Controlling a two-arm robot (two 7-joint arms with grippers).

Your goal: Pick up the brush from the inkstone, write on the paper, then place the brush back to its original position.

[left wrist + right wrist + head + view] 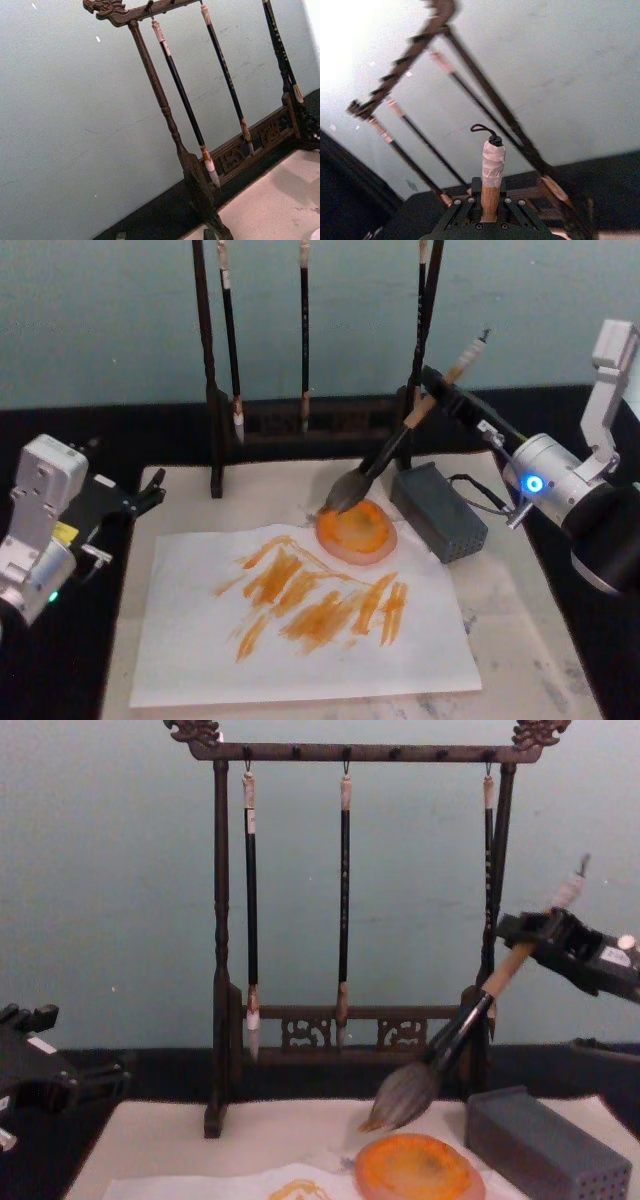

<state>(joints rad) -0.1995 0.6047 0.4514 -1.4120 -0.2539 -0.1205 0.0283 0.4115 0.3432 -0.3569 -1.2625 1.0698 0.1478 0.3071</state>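
right arm reaches in from the right side, wrist raised over the grey perforated box (440,510), forearm angled toward the brush rack (350,752). right gripper (440,397) is clamped on the tan handle of the brush (403,432), high up near its white-wrapped end; the right wrist view shows both fingers (462,212) pressed against the handle with the cord loop standing above them. the brush is tilted, bristles down and to the left, upper end up and to the right. its bristle tip sits at the far left rim of the inkstone (357,532); contact with the dish cannot be told, the chest view showing the bristle head just above and behind it. the inkstone lies at the far right corner of the paper (200,640), which carries orange strokes (310,598) across its middle. clearances: the box stands just beside the inkstone on its right, under the handle; the rack's right post is close behind the gripper; three thin brushes (344,900) hang behind. the felt mat (520,640) lies open near and right of the paper. left gripper (150,492) is parked at the mat's left edge over the black table (80,660), fingers spread apart, holding nothing.
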